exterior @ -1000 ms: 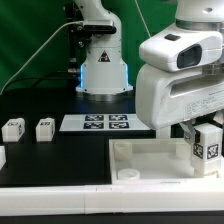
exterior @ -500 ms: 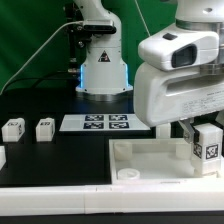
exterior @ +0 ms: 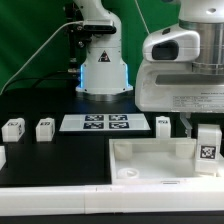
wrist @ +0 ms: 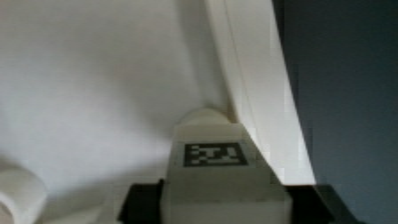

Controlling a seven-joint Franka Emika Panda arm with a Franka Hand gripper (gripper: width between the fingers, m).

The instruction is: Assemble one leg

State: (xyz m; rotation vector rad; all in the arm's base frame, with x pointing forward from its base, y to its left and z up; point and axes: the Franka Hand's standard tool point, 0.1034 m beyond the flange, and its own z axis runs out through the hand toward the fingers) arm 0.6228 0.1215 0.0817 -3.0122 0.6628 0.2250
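One leg [exterior: 207, 148], a small white block with a marker tag, stands upright in the near corner of the white tray-like piece [exterior: 140, 160] at the exterior view's right. My gripper [exterior: 203, 126] comes down on it from above. In the wrist view the leg [wrist: 217, 150] fills the gap between my two black pads [wrist: 150, 203], which lie against its two sides, so the gripper is shut on the leg. The leg sits tight against the tray's raised wall [wrist: 254, 70].
Another leg [exterior: 163, 125] stands on the black table behind the tray. Two more legs [exterior: 13, 128] [exterior: 45, 128] stand at the exterior view's left. The marker board [exterior: 96, 123] lies in front of the robot base [exterior: 104, 72].
My gripper body has turned more square to the exterior camera. The leg in the tray corner has turned in place with the gripper. A leg behind the tray is now uncovered.
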